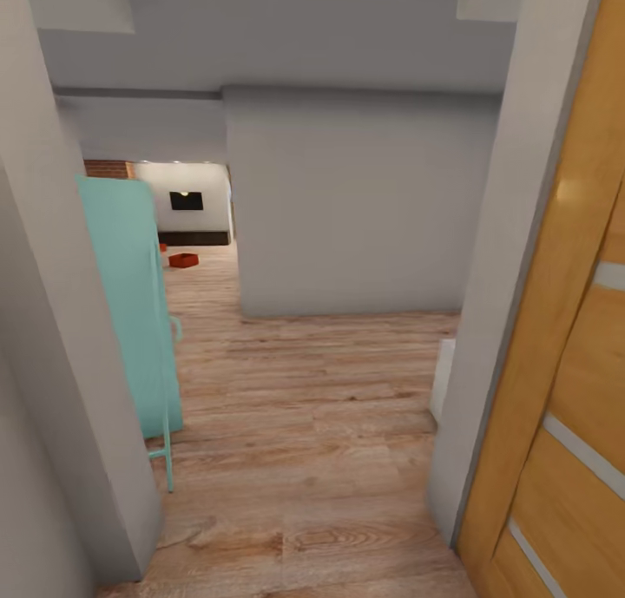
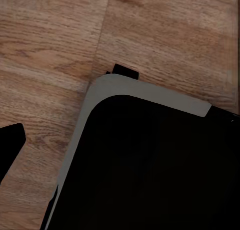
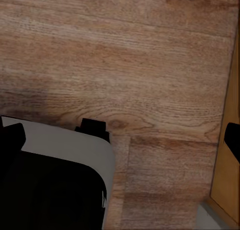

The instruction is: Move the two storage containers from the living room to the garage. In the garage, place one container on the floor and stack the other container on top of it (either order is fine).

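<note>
The robot is standing in a doorway, looking down a corridor of light wood plank flooring (image 1: 304, 459), with a pale grey wall (image 1: 356, 207) blocking the middle of the view and an orange wooden door with pale inset strips (image 1: 573, 390) open at its right. A turquoise panel on a thin metal frame (image 1: 130, 312) is leaning along the left side. Far off, through the opening beyond, a small orange-red open-top storage container (image 1: 183, 259) is sitting on the wood floor of the living room, near a dark-based white wall and a patch of red brick (image 1: 108, 169). I can make out part of a second red bin just left of and behind that one, and nothing is being carried.

Both arms seem to be hanging low and tucked in, presumably to clear the door frame: each wrist camera is looking straight down at the planks and at a rounded black, grey-edged body that I take for the robot's own base (image 2: 150, 160). Whether either set of jaws is apart or together, I cannot tell.
</note>
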Robot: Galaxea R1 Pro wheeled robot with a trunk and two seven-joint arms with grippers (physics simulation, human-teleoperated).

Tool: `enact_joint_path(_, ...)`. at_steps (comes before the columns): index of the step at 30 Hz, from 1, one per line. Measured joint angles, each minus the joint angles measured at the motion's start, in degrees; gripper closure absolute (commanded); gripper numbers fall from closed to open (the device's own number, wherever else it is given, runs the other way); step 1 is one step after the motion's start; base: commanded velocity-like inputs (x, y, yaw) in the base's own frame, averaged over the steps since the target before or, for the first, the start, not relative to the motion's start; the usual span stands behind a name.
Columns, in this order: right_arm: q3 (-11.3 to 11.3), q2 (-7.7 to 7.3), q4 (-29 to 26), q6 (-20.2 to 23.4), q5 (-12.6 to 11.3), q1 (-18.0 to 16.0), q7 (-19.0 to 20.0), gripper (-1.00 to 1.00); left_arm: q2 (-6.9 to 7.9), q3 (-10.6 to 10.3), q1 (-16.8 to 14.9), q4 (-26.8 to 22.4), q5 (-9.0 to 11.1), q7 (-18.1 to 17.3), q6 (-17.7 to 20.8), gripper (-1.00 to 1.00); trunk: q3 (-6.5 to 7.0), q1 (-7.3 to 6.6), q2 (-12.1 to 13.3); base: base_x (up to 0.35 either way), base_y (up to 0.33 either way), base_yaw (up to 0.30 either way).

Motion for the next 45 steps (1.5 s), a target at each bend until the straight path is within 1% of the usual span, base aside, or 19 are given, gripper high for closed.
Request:
enact_joint_path(18, 0.0, -0.13, 0.0, 0.0, -0.2, 0.0, -0.5, -1.0, 0.0, 0.1, 0.0, 0.0, 0.1, 0.0, 0.0, -1.0, 0.0, 0.0, 0.0, 0.326, 0.0, 0.0)
enact_joint_path(31, 0.0, 0.17, 0.0, 0.0, 0.0, 0.0, -0.6, -1.0, 0.0, 0.1, 0.0, 0.0, 0.0, 0.0, -0.2, -1.0, 0.0, 0.0, 0.0, 0.326, 0.0, 0.0)
enact_joint_path(45, 0.0, -0.09, 0.0, 0.0, 0.1, 0.0, -0.5, -1.0, 0.0, 0.1, 0.0, 0.0, 0.1, 0.0, 0.1, -1.0, 0.0, 0.0, 0.0, 0.326, 0.0, 0.0)
